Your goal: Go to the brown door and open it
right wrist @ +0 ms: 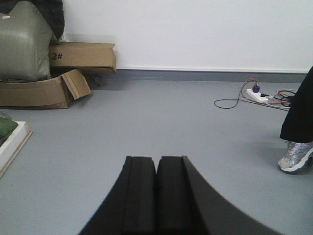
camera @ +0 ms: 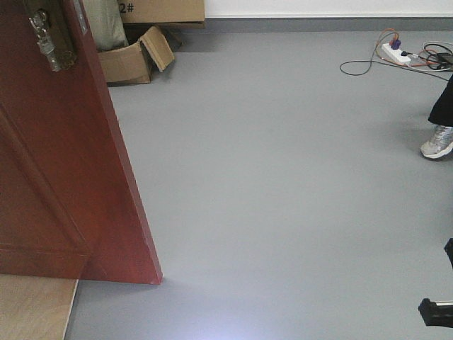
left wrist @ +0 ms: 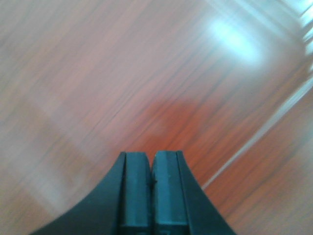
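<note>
The brown door stands swung open at the left of the front view, with a metal handle and lock plate on its edge near the top. In the left wrist view the door's wood face fills the frame close ahead. My left gripper is shut and empty, pointing at that face. My right gripper is shut and empty, pointing over the grey floor. A dark part of the right arm shows at the front view's bottom right.
Cardboard boxes and a green sack lie by the far wall. A power strip with cables lies at the far right. A person's foot in a grey shoe stands at the right. A wooden threshold lies under the door.
</note>
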Motion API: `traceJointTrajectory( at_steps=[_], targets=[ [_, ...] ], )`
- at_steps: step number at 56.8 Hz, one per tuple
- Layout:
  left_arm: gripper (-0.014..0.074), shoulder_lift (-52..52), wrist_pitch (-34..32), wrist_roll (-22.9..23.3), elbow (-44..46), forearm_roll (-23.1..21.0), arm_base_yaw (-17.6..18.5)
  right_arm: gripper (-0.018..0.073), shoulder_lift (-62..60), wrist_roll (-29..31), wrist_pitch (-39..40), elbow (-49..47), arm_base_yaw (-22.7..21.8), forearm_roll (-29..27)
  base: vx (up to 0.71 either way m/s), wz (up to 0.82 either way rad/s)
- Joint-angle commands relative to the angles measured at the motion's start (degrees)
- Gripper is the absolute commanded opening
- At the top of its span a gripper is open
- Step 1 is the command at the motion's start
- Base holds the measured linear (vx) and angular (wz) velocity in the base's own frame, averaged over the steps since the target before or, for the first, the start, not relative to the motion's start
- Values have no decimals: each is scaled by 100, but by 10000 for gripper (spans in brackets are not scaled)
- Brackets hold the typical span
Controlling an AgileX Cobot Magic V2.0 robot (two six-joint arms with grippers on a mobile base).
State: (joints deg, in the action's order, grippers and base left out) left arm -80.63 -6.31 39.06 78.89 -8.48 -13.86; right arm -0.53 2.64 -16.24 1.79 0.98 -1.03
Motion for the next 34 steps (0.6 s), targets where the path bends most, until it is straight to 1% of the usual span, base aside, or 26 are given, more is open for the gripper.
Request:
traceJointTrajectory(
  at_steps=[1,6,9,15,18,25,27,29,31,32,33,34],
  targets=[
    [-4,647,-342,12,-209,36,65,0,-75,32,472,23,-10,44,0,0],
    [-4,1210,-337,12,-765,36,65,0,-75,32,472,23,-10,44,0,0],
    [-4,1648,-337,12,-1243,36,65,0,-75,32,472,23,-10,44,0,0],
    [-4,2856,-305,12,-2266,81,65,0,-75,32,472,23,-10,44,0,0],
    [-4,3432,-299,5,-2679,316,65,0,-75,32,472,23,-10,44,0,0],
    [-4,4874,-317,-154,-3521,1207,60,0,-75,32,472,23,-10,44,0,0],
    [-4,5274,-311,-463,-3737,1384,60,0,-75,32,472,23,-10,44,0,0],
    [-4,5669,-302,-808,-3914,1439,60,0,-75,32,472,23,-10,44,0,0],
    [-4,6052,-302,-1365,-4148,1423,67,0,-75,32,472,23,-10,44,0,0],
    [-4,6280,-302,-1723,-4297,1351,73,0,-75,32,472,23,-10,44,0,0],
    [-4,6355,-296,-1843,-4350,1315,79,0,-75,32,472,23,-10,44,0,0],
    [-4,6655,-273,-2326,-4565,1135,85,0,-75,32,472,23,-10,44,0,0]
  ],
)
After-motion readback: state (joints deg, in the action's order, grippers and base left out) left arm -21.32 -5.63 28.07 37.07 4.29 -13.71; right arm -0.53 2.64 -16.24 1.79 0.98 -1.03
